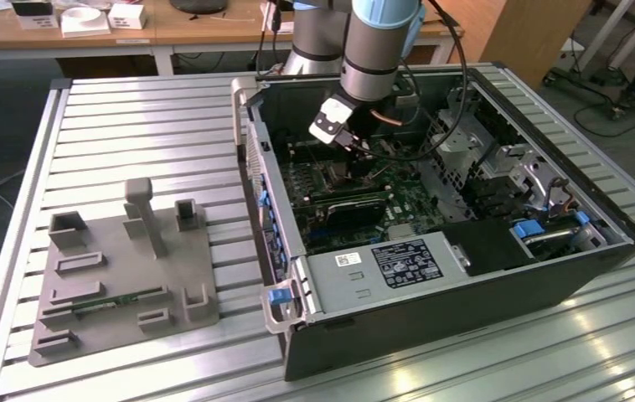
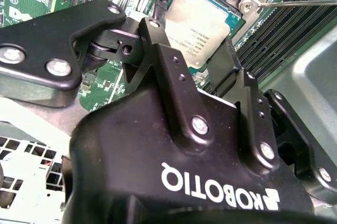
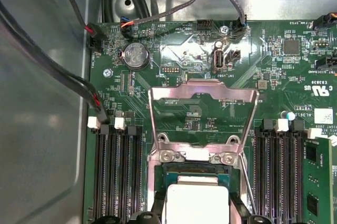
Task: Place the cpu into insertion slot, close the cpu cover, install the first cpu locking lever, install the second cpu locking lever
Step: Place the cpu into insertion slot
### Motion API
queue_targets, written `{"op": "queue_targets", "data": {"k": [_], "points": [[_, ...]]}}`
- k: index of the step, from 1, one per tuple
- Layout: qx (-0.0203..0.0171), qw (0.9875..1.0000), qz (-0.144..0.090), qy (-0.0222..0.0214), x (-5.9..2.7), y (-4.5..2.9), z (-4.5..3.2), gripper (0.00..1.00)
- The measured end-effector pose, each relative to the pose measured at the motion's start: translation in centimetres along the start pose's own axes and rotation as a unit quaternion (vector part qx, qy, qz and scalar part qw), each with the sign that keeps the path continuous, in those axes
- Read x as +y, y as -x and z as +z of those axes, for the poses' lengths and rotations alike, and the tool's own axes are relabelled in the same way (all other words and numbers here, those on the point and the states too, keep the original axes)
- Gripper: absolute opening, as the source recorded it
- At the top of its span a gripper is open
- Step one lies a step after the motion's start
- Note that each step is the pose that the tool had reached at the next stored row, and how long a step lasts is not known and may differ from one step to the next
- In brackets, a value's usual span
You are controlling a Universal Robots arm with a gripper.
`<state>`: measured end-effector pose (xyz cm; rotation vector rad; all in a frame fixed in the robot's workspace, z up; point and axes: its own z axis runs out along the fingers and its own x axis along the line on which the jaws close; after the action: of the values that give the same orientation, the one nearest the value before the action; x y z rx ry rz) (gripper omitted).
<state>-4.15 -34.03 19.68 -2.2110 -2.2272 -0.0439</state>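
The cpu (image 2: 202,21), a flat square chip with a silvery-tan top, lies in or just over the insertion slot (image 3: 200,155) on the green board. In both wrist views my gripper (image 2: 189,42) straddles it, black fingers (image 2: 158,39) against opposite edges of the chip. The first wrist view has the cpu (image 3: 197,203) between my gripper's (image 3: 197,217) tips. The cpu cover (image 3: 202,95), a silvery frame with a square cut-out, stands swung up behind the slot. A thin wire locking lever (image 2: 300,2) stretches out beside the socket. In the exterior view my gripper (image 1: 346,151) reaches down into the computer case.
Black memory slots (image 3: 113,176) flank the socket on both sides, with a green card (image 3: 318,182) beyond one bank. Cables (image 3: 68,76) run along the case wall. The open computer case (image 1: 463,251) lies on a slatted table, a grey fixture (image 1: 127,268) at the exterior view's left.
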Motion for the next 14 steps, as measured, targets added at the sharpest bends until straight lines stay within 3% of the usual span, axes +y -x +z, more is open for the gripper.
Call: {"op": "queue_targets", "data": {"k": [14], "points": [[0.0,1.0,0.003,-0.0051,0.36,-0.07,-0.22,0.54]]}}
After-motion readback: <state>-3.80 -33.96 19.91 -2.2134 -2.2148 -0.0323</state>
